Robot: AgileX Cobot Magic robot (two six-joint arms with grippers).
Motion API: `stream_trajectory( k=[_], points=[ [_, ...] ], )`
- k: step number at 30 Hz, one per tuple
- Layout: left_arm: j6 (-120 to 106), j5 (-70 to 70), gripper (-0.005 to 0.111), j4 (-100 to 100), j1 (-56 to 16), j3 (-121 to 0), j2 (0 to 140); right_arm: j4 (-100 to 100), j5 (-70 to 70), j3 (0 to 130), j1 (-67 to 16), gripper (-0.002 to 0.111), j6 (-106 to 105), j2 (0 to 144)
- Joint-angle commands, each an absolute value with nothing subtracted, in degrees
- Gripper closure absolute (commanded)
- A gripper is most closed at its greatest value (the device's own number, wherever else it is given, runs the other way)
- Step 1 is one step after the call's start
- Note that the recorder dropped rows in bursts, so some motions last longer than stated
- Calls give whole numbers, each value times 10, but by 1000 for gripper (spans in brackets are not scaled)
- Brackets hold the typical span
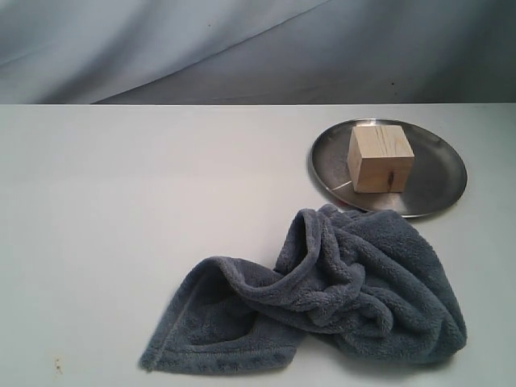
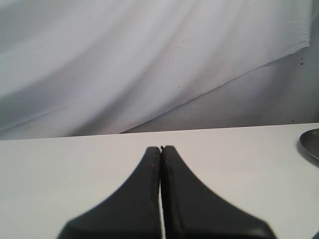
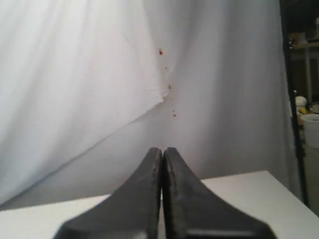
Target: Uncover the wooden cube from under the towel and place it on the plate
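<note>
Pale wooden cube (image 1: 380, 158), grain visible, upright on steel plate (image 1: 439, 173), far right of desk (image 1: 121, 210). Grey-blue towel (image 1: 339, 298) bunched at plate's near rim. Open desk left. Left hand (image 2: 160, 148), right hand (image 3: 162, 149) closed, gripping nothing.

Exterior camera: slightly above, looks across table (image 1: 121, 201) toward backdrop (image 1: 242, 48). My left wrist camera: low over table, looks along my left claw (image 2: 160, 148) at backdrop; shares plate (image 2: 311, 143) rim with exterior. Right wrist camera: same, along my right claw (image 3: 162, 149).

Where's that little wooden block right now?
In the exterior view, the wooden cube sits on the plate at the right, just behind the crumpled towel.
</note>
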State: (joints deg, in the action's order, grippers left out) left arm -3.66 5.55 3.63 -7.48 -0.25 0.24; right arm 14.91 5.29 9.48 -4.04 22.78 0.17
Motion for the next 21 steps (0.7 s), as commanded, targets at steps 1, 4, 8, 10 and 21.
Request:
stream_trajectory(
  k=[1, 4, 8, 10, 21],
  points=[
    [-35, 48, 107, 38, -74, 0, 0, 152, -58, 44, -40, 108, 208, 0],
    [-35, 48, 107, 38, -74, 0, 0, 148, -53, 19, -40, 108, 161, 0],
    [-35, 48, 107, 38, -74, 0, 0, 79, -51, 3, -40, 108, 60, 0],
    [-35, 48, 107, 38, -74, 0, 0, 39, -51, 0, -40, 108, 15, 0],
    [-35, 48, 107, 38, -74, 0, 0, 16, -44, 0, -40, 108, -46, 0]
  ],
)
